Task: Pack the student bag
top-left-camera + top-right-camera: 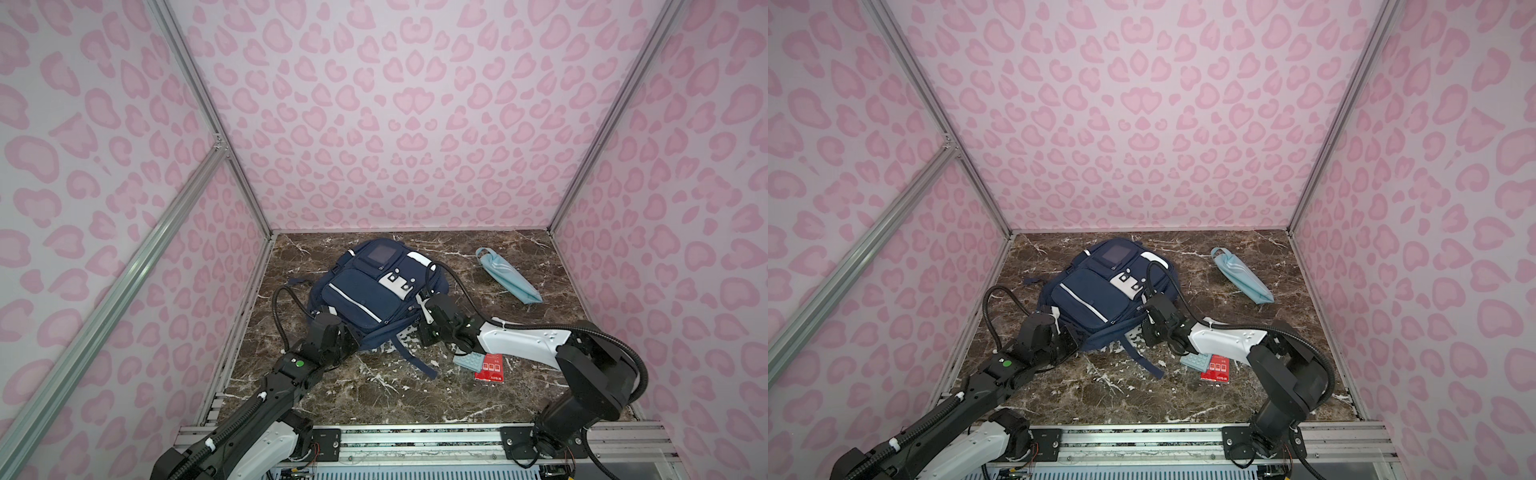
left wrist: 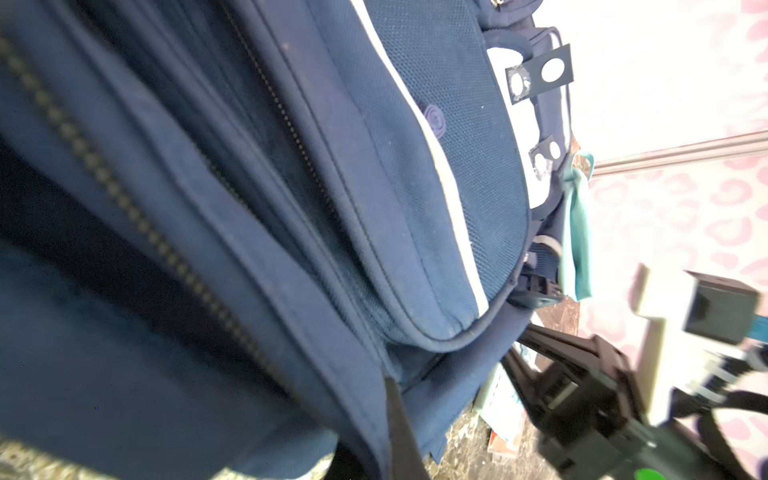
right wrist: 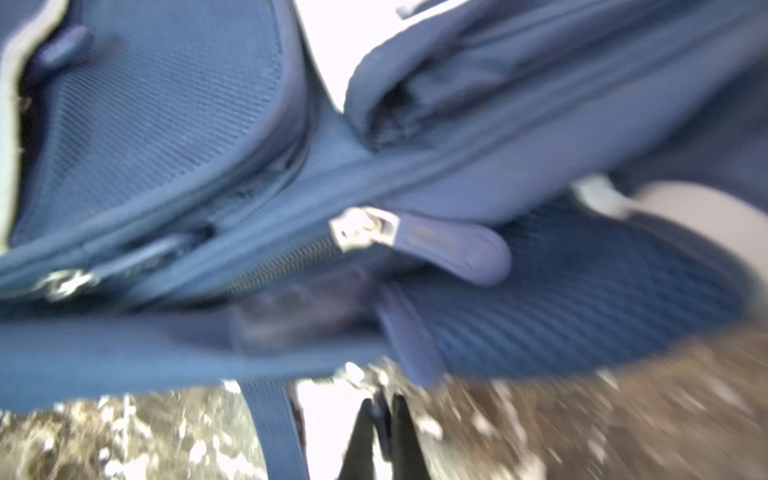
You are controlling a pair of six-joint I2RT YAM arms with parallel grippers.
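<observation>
left arm (image 1: 257, 407): nearest the lens, reaches to the near-left corner of the student bag (image 1: 365, 295).
left gripper (image 1: 351, 338): clenched. The wrist view shows one finger (image 2: 399, 428) buried in the bag's hem, so I read it as pinching bag fabric.
right gripper (image 3: 380, 405): just off the bag's near-right corner. Jaws are narrowly apart and blurred; can't tell if released or nipping something.
student bag: lies face-up on the marble table (image 1: 374, 399), between both grippers. The zips I can see look closed.
zip pull (image 3: 453, 249): on the bag's right side, ahead of the right gripper, with the slider (image 3: 363, 228) touching it.
strap (image 1: 415, 357): trails off the bag's near edge, between the grippers.
keypad (image 1: 469, 360) + red booklet (image 1: 490, 370): right-front of the bag, overlapping, partly under the right arm (image 1: 519, 343).
pouch (image 1: 509, 276): right-rear of the bag, well apart.
risk, slip: the left pinch is on thin, soft fabric, so a hard tug probably pulls it free.
risk, drag: the bag looks light and has no anchor except that pinch. Pulling the zip may slide the whole bag instead of opening it.
risk, miss: the pull is small and floppy, so the right jaws could close on the mesh beside it.
risk, snag: the strap sits in the right gripper's path and could loop a finger.
risk, sweep: the right forearm is low over the keypad and booklet, and a swing could shove them away from the bag.
</observation>
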